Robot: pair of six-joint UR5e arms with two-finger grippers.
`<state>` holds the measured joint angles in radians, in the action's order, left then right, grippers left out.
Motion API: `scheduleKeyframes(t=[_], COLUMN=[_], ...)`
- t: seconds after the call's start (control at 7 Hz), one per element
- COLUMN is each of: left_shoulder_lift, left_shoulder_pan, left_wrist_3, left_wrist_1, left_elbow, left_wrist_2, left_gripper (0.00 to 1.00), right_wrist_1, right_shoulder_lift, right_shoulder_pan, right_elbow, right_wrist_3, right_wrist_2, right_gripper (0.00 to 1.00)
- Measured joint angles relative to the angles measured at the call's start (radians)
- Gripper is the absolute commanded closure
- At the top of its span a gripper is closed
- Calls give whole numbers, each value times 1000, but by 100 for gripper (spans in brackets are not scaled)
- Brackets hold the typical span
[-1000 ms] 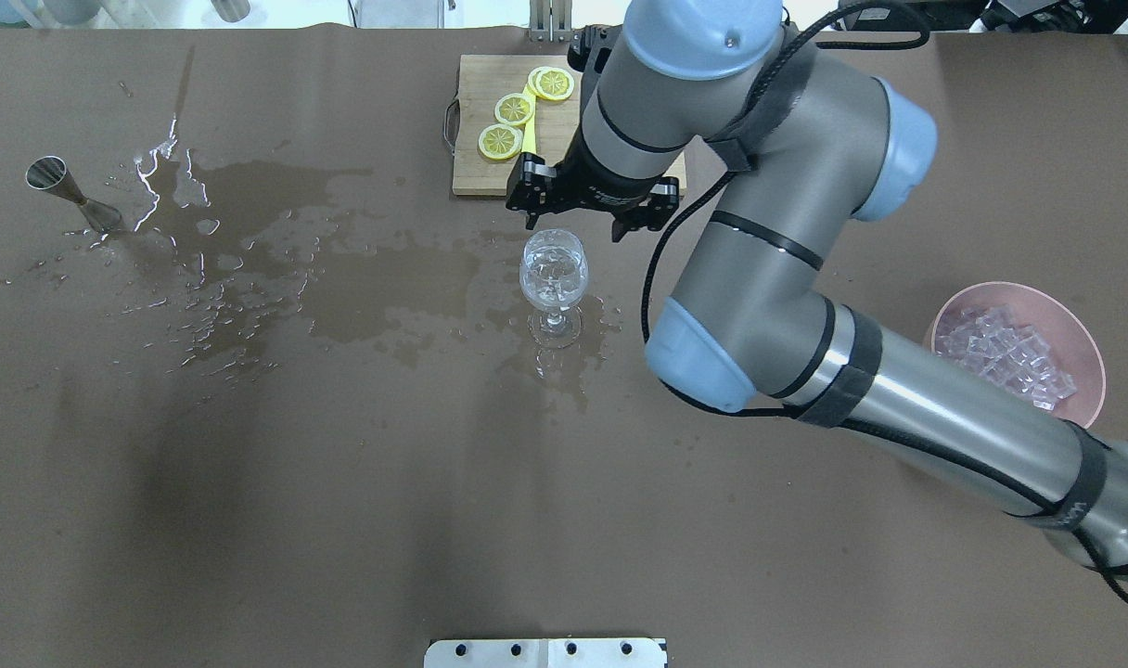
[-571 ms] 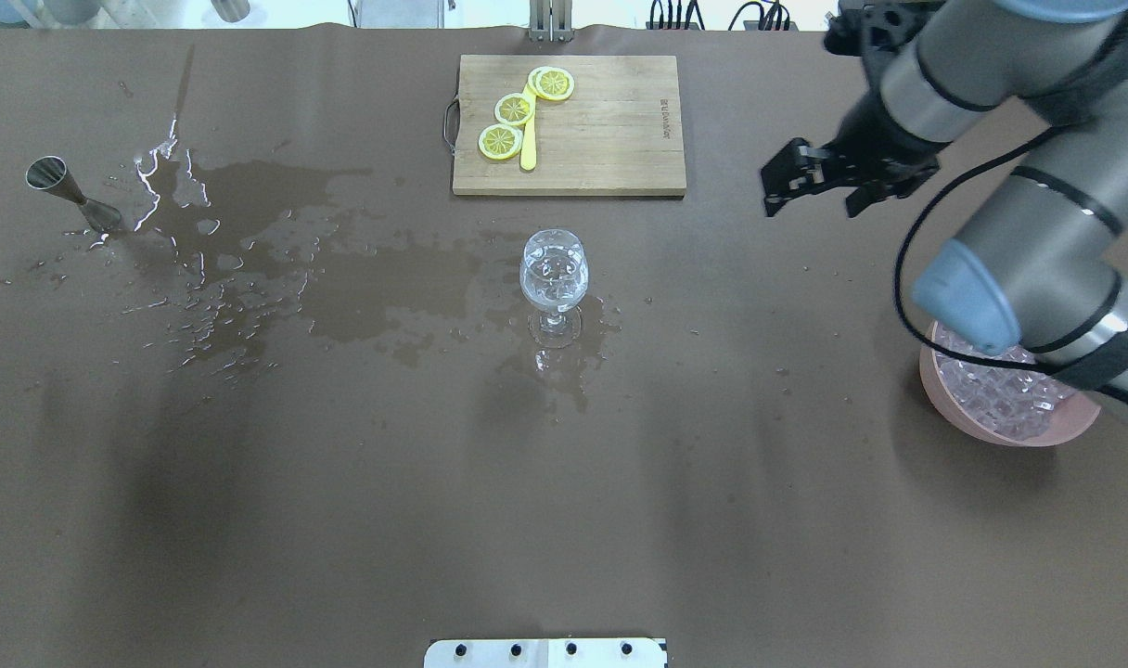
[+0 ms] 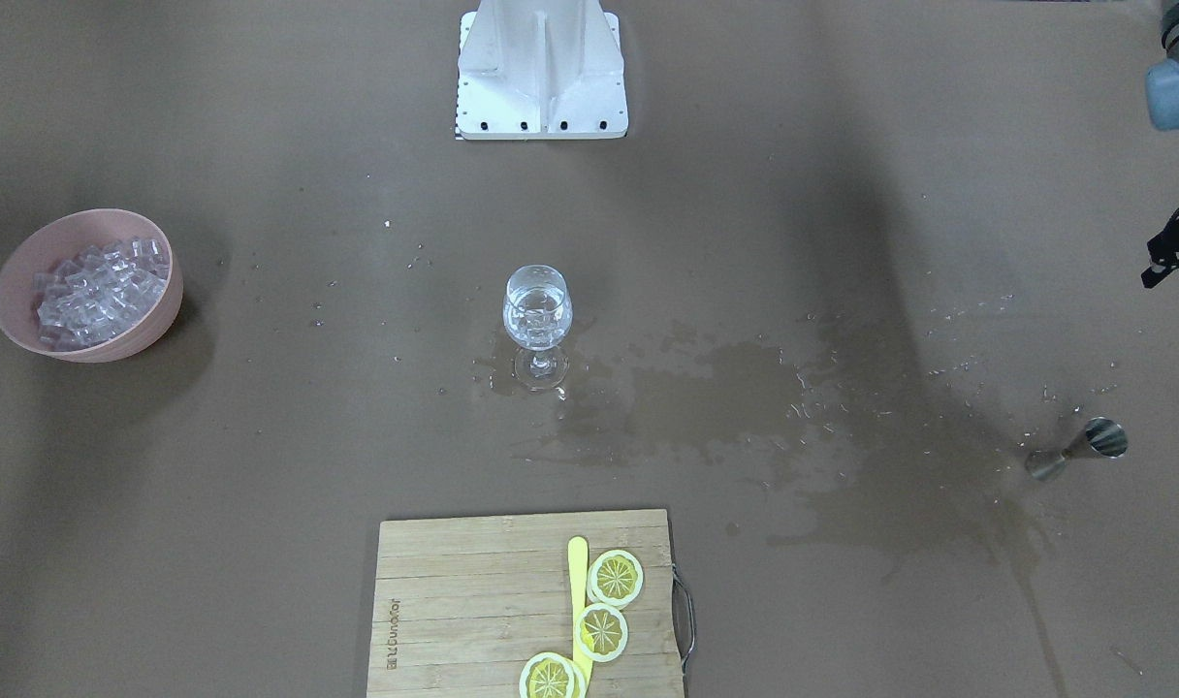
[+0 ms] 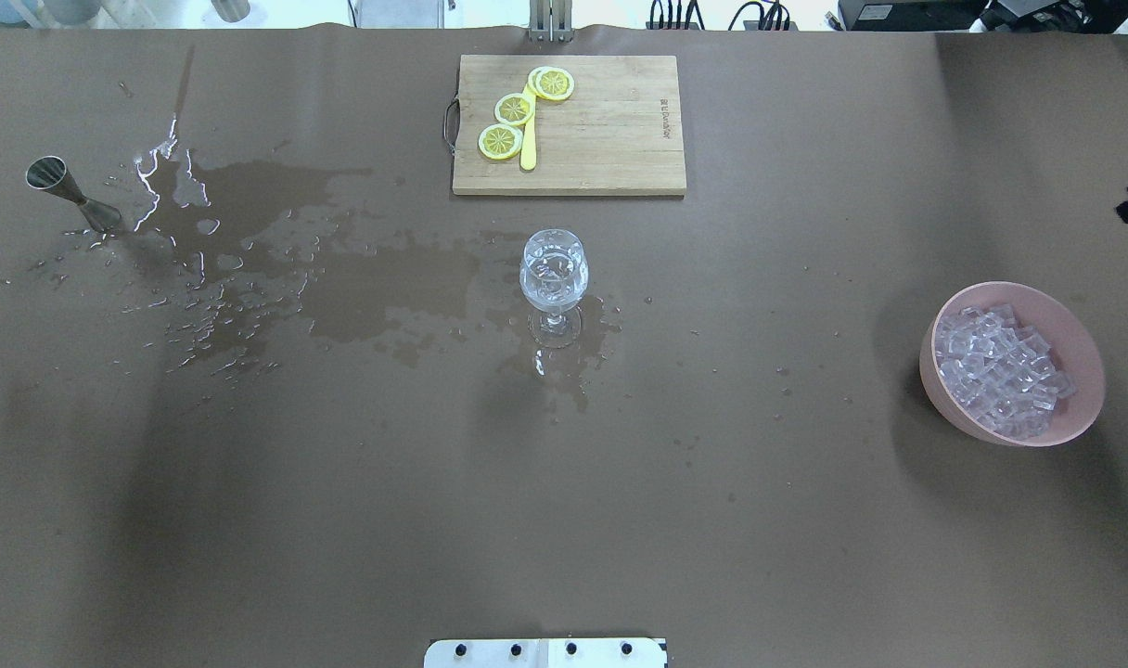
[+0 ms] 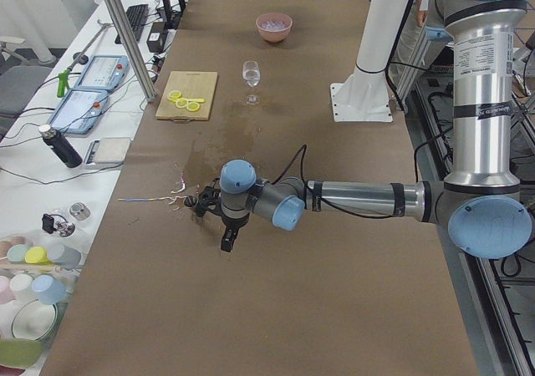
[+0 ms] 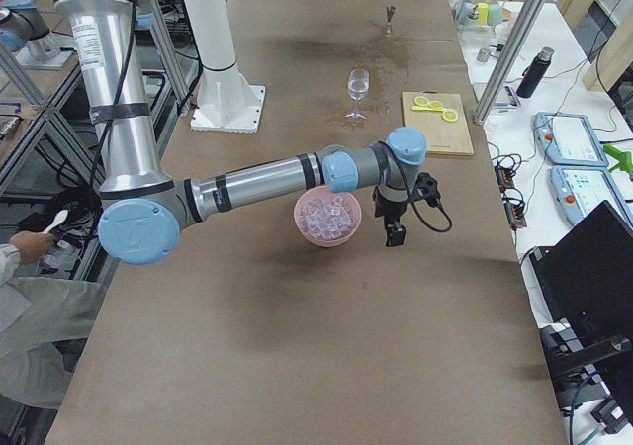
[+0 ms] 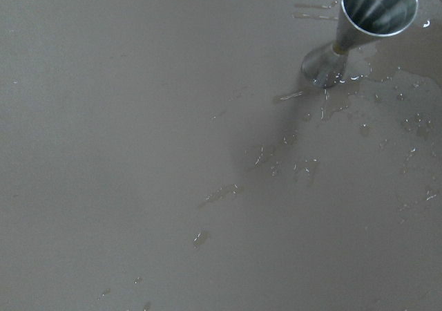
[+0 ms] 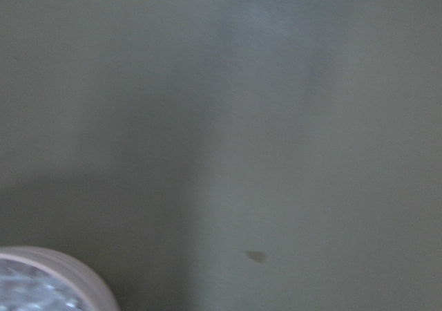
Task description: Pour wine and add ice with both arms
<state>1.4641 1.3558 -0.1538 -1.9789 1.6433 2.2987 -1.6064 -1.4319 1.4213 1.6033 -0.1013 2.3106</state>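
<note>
At the far left the left gripper hangs over wet table beside the steel jigger, which stands upright on its own; nothing shows between its fingers, which stand wide open. A broad spill runs from the jigger toward the wine glass at mid-table, which holds a little wine with clear cubes in it, so pouring and icing both look done, if messily. Behind it lies the cutting board with lemon slices. On the right most of the ice sits in the pink bowl, with the right gripper just beside it, its fingers wide open. Little seems left.
</note>
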Motion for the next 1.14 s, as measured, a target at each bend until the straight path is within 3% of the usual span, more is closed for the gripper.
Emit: scheduleKeyframes(t=[0.29,0.57,0.86,1.14], left_shoulder_lift=[-28,-26,27,74], left_shoulder_pan=[32,95,124,127], left_wrist_3=[20,21,36,132], left_wrist_1=[7,39,201,294], left_elbow=[21,23,7,-32], left_wrist_2=[57,70,63,-6], left_gripper=[2,2,2,2], right_wrist_1=[6,7,7,8], right_shoulder_lift=[-37,-68,-68,-64], right_shoulder_pan=[136,163,156,143], right_elbow=[-127,-146,-139,-130], right_wrist_3=[-178,-208,-207,-191], right_wrist_2=[15,-7,-23,-27], right_gripper=[0,0,0,0])
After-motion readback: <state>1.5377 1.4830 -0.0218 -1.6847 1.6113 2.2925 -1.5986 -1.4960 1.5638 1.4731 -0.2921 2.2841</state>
